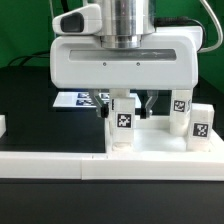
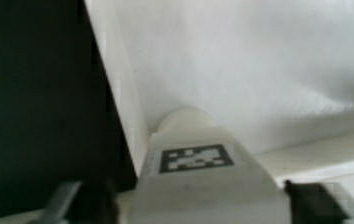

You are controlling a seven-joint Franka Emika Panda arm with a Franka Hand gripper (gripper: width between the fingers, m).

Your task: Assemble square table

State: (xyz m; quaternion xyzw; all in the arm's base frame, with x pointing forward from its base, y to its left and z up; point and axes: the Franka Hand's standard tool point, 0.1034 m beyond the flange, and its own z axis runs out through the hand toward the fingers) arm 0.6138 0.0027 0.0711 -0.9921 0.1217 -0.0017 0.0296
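White legs (image 1: 123, 122) carry black-and-white checkered tags (image 2: 195, 157); the table (image 1: 25, 90) beneath looks black, perhaps.

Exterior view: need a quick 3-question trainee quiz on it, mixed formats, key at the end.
1. True or false: the marker board lies nearer the camera than the long white barrier wall.
2. The leg under the gripper is: A) upright, tag facing the camera; B) lying flat; C) stacked on another leg.
3. How many legs show a tag in the exterior view?

Key: 1 false, it lies behind the wall. 2 A. 3 three: the one under the gripper and two more legs on the exterior view's right.
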